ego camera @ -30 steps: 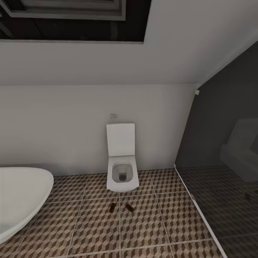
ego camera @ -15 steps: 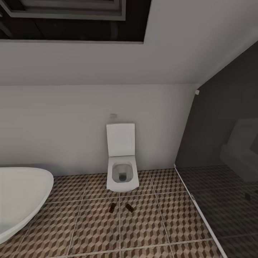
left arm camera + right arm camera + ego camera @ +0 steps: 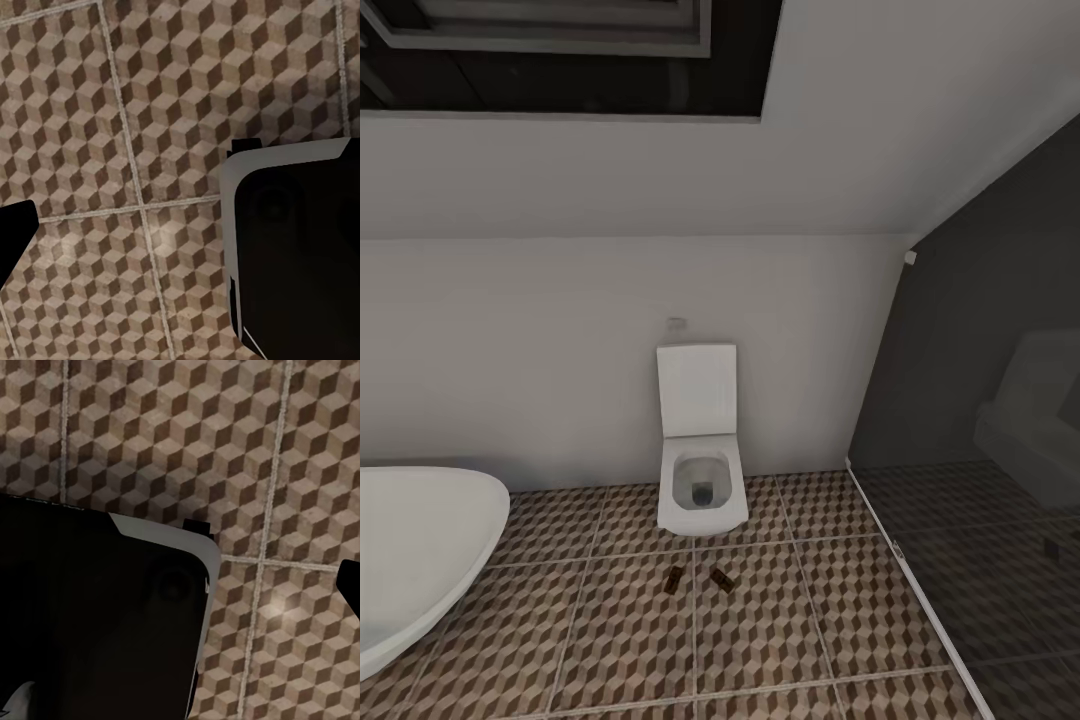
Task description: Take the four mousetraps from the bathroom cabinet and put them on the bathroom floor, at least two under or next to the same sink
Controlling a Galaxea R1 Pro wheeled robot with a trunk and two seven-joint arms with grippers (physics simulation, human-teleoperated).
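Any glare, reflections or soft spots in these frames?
Head view: even, flat light; the dark shower wall carries a faint reflection, and the mousetraps on the bathroom floor are small and soft. Right wrist view: pale glare spot on the tiles. Left wrist view: a fainter sheen on the tiles.

No change across the three head views. Framing identical, so camera and base not moving. Two mousetraps (image 3: pixel 674 578) (image 3: pixel 721 579) lie in the same spots and at the same angles on the bathroom floor (image 3: pixel 620 640), just in front of the toilet (image 3: pixel 701 470). Bathtub (image 3: pixel 410 550) edge and shower glass (image 3: pixel 980 400) sit where they sat. Nothing arrived, nothing left.
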